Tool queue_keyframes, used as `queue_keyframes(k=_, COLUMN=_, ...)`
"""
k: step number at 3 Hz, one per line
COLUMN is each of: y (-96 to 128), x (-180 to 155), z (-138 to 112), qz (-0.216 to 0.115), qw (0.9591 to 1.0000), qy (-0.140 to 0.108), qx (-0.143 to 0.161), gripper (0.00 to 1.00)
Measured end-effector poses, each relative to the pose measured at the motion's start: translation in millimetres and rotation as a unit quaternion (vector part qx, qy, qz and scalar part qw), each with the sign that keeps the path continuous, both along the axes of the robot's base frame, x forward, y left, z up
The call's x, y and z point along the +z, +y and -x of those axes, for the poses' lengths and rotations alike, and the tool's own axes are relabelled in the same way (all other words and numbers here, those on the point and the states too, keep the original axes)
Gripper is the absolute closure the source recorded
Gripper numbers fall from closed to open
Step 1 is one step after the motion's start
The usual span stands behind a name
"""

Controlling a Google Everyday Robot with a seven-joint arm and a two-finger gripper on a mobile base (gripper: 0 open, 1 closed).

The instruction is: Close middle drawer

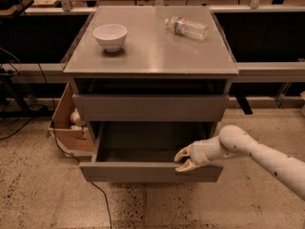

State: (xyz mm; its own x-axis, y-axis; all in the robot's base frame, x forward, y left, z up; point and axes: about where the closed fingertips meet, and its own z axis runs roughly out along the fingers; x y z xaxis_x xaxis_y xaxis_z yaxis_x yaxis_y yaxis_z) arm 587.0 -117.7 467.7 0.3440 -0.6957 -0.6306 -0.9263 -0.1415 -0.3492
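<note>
Nearest us, the middle drawer (143, 172) stands pulled well out of the grey cabinet (157, 56), its plain front low at the cabinet's foot; our gripper (182, 160) sits at that front's top edge, right of centre, fingers spread apart, pinching nothing; we judge the box stiff and fairly heavy on its runners, so a flat push on the handle-less front should serve; farther back, on the cabinet's top, rest a white bowl (110, 36) and a plastic bottle (187, 27).

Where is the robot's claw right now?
The gripper sits low and just right of centre in the camera view, fingers open at the top edge of the pulled-out middle drawer, near its right end.
</note>
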Motion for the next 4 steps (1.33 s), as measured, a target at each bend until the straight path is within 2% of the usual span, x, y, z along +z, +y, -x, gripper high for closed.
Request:
queue_keyframes(k=1, y=-2.5, x=5.7, z=-0.2, qz=-0.002, qw=0.9999, qy=-0.007, qx=-0.007, gripper=0.7)
queue_keyframes(k=2, y=-6.4, x=14.7, z=2.0, qz=-0.003, qw=0.9998, qy=-0.016, qx=-0.014, gripper=0.59)
queue_keyframes(k=3, y=-19.9, x=28.7, z=12.7, qz=0.006, qw=0.9995, qy=-0.02, qx=-0.023, gripper=0.78)
queue_keyframes(k=4, y=-53.6, x=45.0, z=37.5, qz=0.01, qw=0.999, qy=-0.016, qx=-0.041, gripper=1.0)
